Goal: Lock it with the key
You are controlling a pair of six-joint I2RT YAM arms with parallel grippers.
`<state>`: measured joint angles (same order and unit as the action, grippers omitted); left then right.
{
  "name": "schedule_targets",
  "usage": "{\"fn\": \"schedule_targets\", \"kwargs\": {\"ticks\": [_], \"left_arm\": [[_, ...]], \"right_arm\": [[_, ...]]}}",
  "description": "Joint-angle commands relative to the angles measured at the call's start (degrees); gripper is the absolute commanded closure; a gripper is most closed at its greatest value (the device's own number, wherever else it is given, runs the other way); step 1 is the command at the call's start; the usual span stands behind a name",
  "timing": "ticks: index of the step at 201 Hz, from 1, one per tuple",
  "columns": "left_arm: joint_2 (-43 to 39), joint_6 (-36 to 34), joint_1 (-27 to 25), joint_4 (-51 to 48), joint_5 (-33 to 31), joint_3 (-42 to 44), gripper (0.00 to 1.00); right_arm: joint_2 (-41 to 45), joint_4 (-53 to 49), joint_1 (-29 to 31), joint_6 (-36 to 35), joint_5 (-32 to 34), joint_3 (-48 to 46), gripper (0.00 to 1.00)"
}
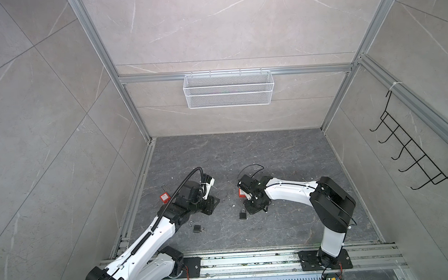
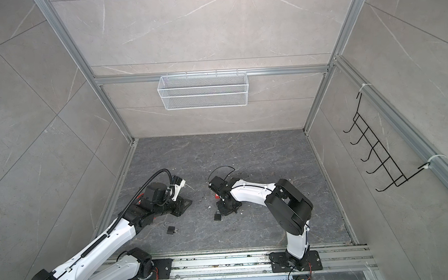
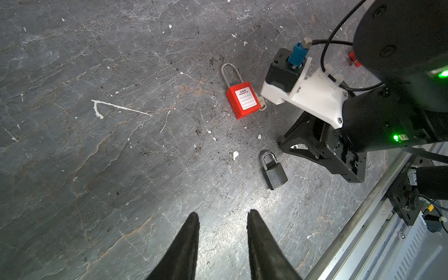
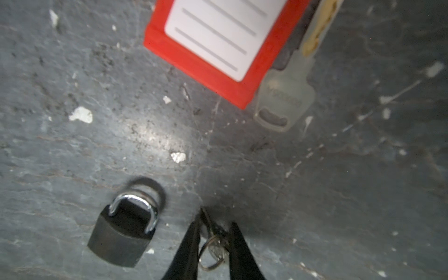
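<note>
Padlocks lie on the table, toward the middle of its front edge: the red padlock with a silver key beside it, then the smaller black padlock, its shackle seemingly seated. The left fingers are narrowly apart and empty. The right fingers narrowly straddle the small ringed key; whether they pinch it, I cannot tell. Catching only the ring could leave the key dangling, so it would miss the keyhole.

Right wrist view: the red padlock is cut by the frame edge, its shackle out of sight. The pale key beside it is soft, and its blade runs off the edge too. The key ring between the fingers of the right gripper is blurred; I can't tell if they pinch it. In both top views the right arm covers most of that padlock.
</note>
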<state>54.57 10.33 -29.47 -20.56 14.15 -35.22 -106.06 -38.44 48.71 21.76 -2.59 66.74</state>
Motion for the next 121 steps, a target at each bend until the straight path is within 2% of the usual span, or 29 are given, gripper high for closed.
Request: {"fn": "schedule_targets", "kwargs": {"ticks": [1, 48, 100, 121], "left_arm": [[-0.20, 0.14, 0.25, 0.52, 1.39, -0.03, 0.64], [-0.19, 0.84, 0.21, 1.00, 1.66, 0.45, 0.64], [-0.37, 1.01, 0.23, 1.03, 1.82, 0.59, 0.64], [-0.31, 1.01, 0.21, 1.02, 1.92, 0.58, 0.64]], "right_arm": [[-0.28, -3.69, 0.27, 3.10, -3.77, -0.38, 0.77], [0.24, -3.38, 0.26, 7.71, -6.66, -1.36, 0.78], [4.46, -6.41, 0.28, 7.22, 1.22, 0.50, 0.69], [3.90, -7.19, 0.16, 6.24, 1.38, 0.91, 0.66]]}}
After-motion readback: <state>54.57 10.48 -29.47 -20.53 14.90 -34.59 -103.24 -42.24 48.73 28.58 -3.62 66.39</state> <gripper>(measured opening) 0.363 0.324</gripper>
